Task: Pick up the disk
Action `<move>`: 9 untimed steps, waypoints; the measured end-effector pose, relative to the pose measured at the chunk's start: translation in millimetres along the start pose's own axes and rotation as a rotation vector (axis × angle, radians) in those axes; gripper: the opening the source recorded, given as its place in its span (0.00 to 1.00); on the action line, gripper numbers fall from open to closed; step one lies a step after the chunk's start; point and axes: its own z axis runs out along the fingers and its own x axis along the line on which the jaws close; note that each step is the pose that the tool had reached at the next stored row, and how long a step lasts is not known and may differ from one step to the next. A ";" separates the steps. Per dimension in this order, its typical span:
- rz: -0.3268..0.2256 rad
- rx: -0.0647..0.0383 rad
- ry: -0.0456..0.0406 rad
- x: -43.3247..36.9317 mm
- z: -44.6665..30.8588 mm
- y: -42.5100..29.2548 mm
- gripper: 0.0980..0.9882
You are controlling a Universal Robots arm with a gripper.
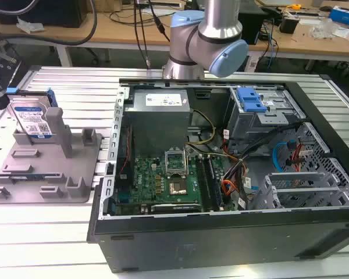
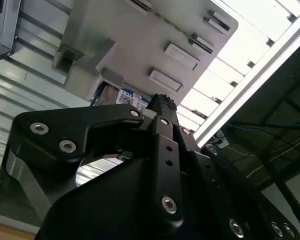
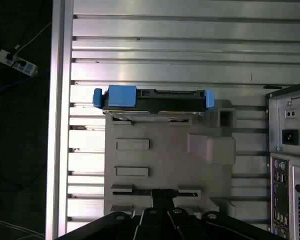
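The disk stands on edge in a slot of the grey fixture. The fixture sits on the tabletop at the exterior view's left, just beside the open computer case. The disk's label faces the exterior camera, blue rails run along its sides, and a grey post of the fixture rises close in front of it.

In the first wrist view the gripper hangs over the fixture's opposite end, well apart from the disk, with the disk's thin upper edge showing across the fixture from it. The gripper carries nothing. Whether it is spread or clenched I cannot tell from here.

To my eye this is the approach: the arm is lined up on the fixture and no grasp has been made. A grasp here would call for coming in squarely over that narrow upper edge and pinching the two flat faces between the rails. It would then call for a straight upward lift, so the disk leaves its slot without catching on the post.
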 end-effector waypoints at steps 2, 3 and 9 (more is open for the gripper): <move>0.000 0.000 0.0001 0.0 0.0 0.0 0.01; 0.000 0.000 0.0001 0.0 0.0 0.0 0.01; 0.000 0.000 0.0000 0.0 0.0 0.0 0.01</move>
